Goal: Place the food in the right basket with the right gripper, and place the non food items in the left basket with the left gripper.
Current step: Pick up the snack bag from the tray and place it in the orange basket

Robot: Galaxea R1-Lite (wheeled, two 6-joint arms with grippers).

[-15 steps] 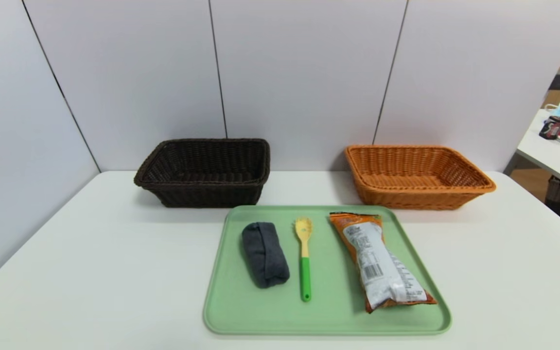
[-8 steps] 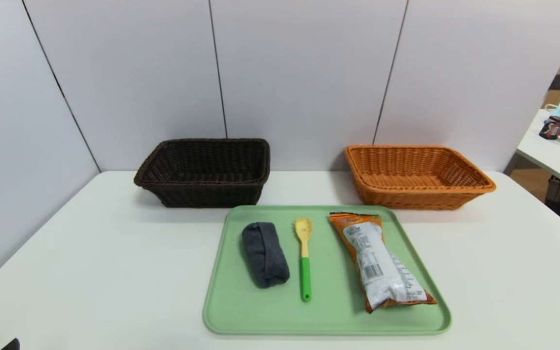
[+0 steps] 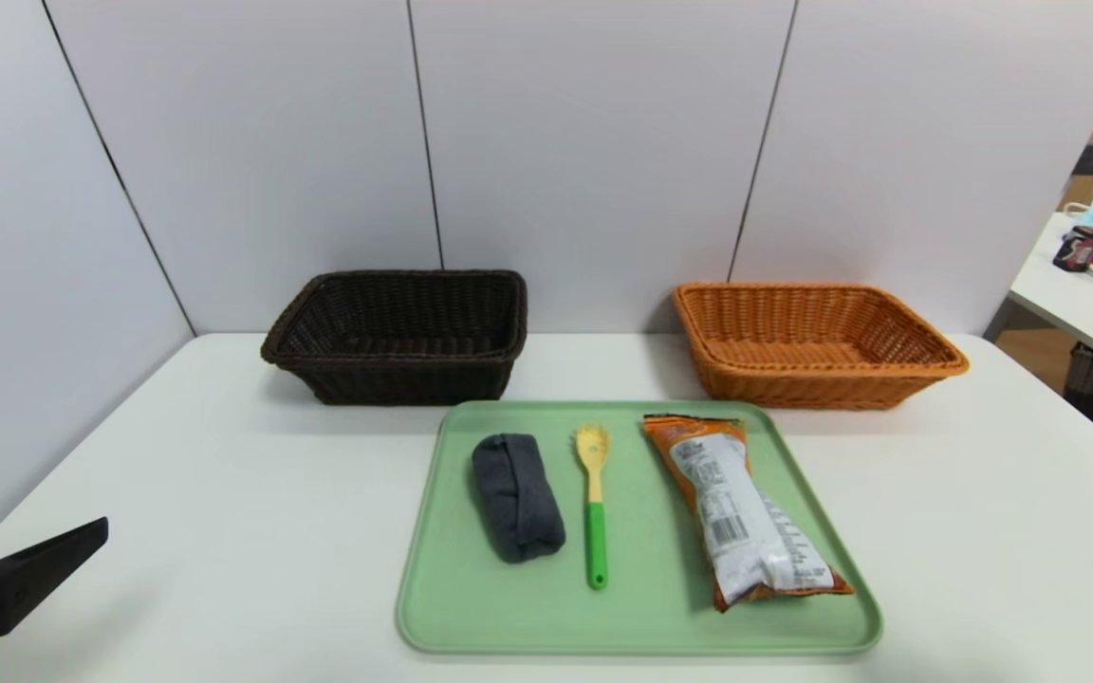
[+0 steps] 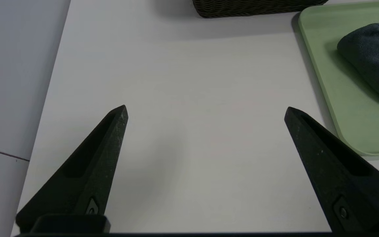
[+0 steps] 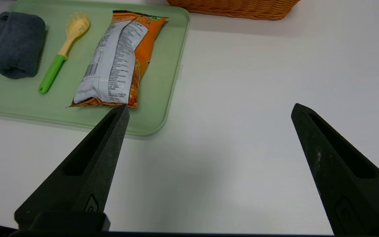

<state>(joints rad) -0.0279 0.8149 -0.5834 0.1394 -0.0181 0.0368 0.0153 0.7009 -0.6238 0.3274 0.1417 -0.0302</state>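
Both arms are being raised into the head view; the left gripper and right gripper are being held spread, empty.

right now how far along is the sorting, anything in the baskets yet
Nothing is done: the dark basket and the orange basket hold nothing. The snack bag, rolled cloth and spoon-fork all lie on the green tray. In hand: nothing; the left gripper and right gripper are open above the table, short of the tray. All three placements remain.
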